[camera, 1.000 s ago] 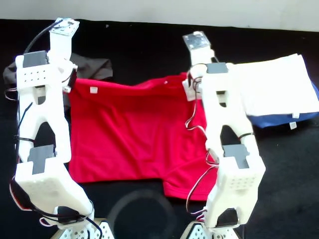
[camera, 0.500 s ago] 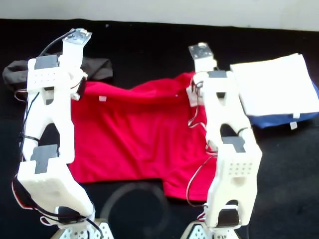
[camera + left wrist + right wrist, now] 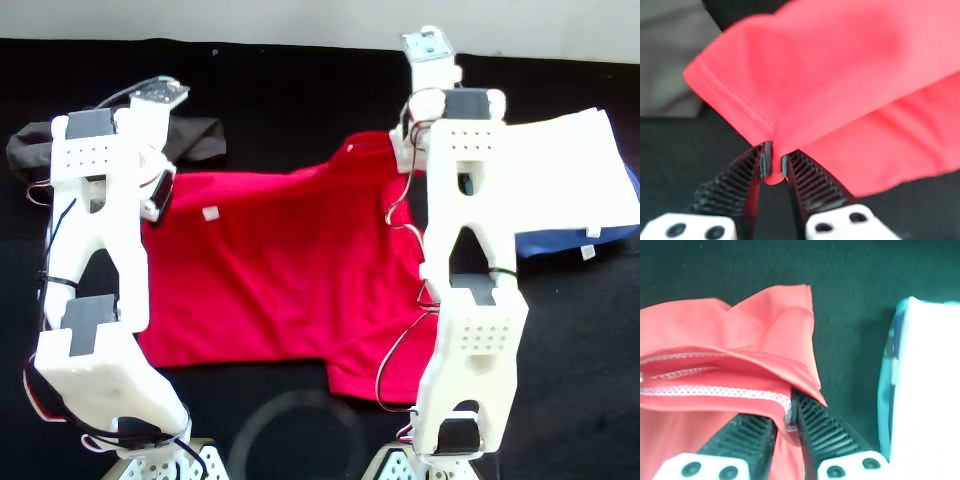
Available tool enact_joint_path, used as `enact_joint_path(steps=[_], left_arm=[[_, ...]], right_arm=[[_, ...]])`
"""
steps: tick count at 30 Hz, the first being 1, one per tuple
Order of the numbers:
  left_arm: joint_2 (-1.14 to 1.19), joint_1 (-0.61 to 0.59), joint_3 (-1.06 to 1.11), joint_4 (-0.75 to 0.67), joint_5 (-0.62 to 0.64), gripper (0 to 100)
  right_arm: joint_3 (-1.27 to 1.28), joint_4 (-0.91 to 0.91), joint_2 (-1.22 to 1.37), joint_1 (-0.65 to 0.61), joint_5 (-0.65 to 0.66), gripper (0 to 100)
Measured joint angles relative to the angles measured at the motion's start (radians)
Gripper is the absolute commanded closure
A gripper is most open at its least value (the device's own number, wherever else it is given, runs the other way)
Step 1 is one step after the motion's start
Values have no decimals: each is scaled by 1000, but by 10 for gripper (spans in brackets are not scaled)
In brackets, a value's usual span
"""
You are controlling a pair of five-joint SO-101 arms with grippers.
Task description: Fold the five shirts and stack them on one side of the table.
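Left gripper (image 3: 772, 161): fingers pressed together on a stitched hem of the red shirt (image 3: 280, 270), at its far corner just beside the dark shirt (image 3: 190, 135)
Right gripper (image 3: 790, 412): pinching a doubled edge of the red shirt by a white-taped seam, at the other far corner, near the folded pile
Red shirt: spread over the middle of the black table (image 3: 300, 90) between the two arms; the far edge is raised at the two pinched corners, while the near part lies flat, with one flap reaching toward the right arm's base
Step in hand: by my reading, the first fold of the red shirt, with the far edge gripped at both ends, ready to be carried over the body of the cloth
Next move: probably both arms drawing toward their bases together at matched height, so the edge stays taut and lands square on the near hem; letting go only once the cloth lies flat
Holder: I make out no box or tray; the pile on the right side serves as the collecting place
Pile contents: a folded white shirt (image 3: 560, 170) on top of a blue shirt (image 3: 560, 242), whose edge shows beneath it
Waiting: the dark shirt, bunched and unfolded at the far left
Progress: two stacked, one in the grippers, at least one to go
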Motion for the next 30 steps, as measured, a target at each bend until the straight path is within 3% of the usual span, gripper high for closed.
enact_joint_path(steps=[4,14,20,25,30], left_arm=[[-9,0,-9,69,-35,991],[-9,-11,-9,146,-40,991],[-9,-23,-6,166,-87,991],[-63,-25,129,163,-123,991],[-238,-25,388,51,-135,991]], right_arm=[[-97,121,-2,0,0,992],[9,138,-37,-3,-64,992],[342,103,-264,-6,-64,992],[790,-127,-537,-6,-54,992],[1280,-347,-833,-6,-5,992]])
